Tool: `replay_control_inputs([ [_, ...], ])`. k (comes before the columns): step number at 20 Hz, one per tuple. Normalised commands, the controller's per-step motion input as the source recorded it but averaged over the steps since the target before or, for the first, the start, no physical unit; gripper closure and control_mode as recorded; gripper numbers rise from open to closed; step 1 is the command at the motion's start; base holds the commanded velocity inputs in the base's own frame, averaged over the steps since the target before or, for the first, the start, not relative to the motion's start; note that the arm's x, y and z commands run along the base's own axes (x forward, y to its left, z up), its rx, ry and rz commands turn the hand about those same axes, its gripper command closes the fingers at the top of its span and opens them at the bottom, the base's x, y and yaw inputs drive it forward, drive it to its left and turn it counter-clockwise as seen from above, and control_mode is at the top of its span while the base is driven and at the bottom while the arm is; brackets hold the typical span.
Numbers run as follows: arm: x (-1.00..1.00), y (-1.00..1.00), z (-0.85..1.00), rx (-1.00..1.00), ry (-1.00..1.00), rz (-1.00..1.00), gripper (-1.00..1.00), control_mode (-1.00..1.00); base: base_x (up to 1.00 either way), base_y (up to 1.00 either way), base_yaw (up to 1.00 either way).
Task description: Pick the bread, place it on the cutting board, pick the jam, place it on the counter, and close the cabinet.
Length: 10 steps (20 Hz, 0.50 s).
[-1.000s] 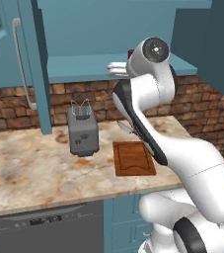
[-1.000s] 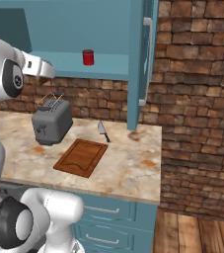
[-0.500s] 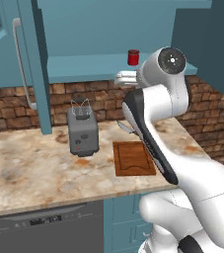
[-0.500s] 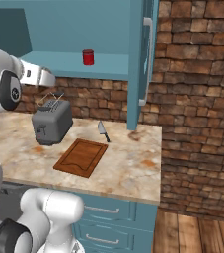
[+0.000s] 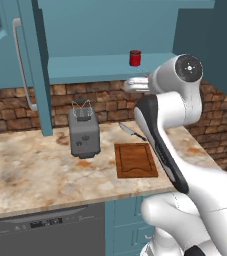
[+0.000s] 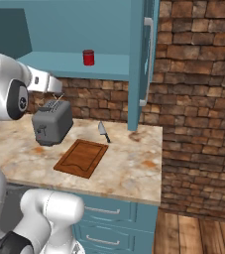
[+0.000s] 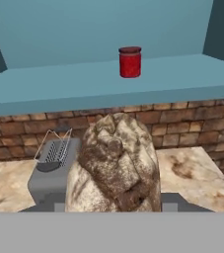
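One speckled brown loaf of bread (image 7: 114,165) is seen clamped in the tool (image 7: 114,205), filling the foreground of the hand view and held in the air in front of the open cabinet (image 5: 105,35). Beyond it, the red jam (image 7: 130,62) is shown standing alone and upright on the teal shelf (image 7: 84,86) inside that cabinet, with open shelf on every side. Below and to the left of the bread, a grey toaster (image 5: 84,133) is placed on the marbled counter (image 5: 35,170). Just beside the toaster, the reddish-brown cutting board (image 5: 135,160) is laid flat with nothing on it. A knife (image 6: 103,132) is left on the counter behind the board, near the brick wall (image 6: 198,99). The cabinet door (image 6: 143,59) is seen swung wide, its long grey handle (image 6: 146,62) facing out. A dishwasher (image 5: 45,230) is fitted under the counter.
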Motion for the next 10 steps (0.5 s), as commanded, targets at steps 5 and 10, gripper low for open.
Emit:
replay_control_inputs([
  [5,0.00,-0.16,-0.16,0.00,0.00,0.03,1.00,-1.00,0.00,0.00,0.00],
  [10,0.00,-0.13,-0.16,0.00,0.00,0.02,1.00,-1.00,0.00,0.00,0.00],
])
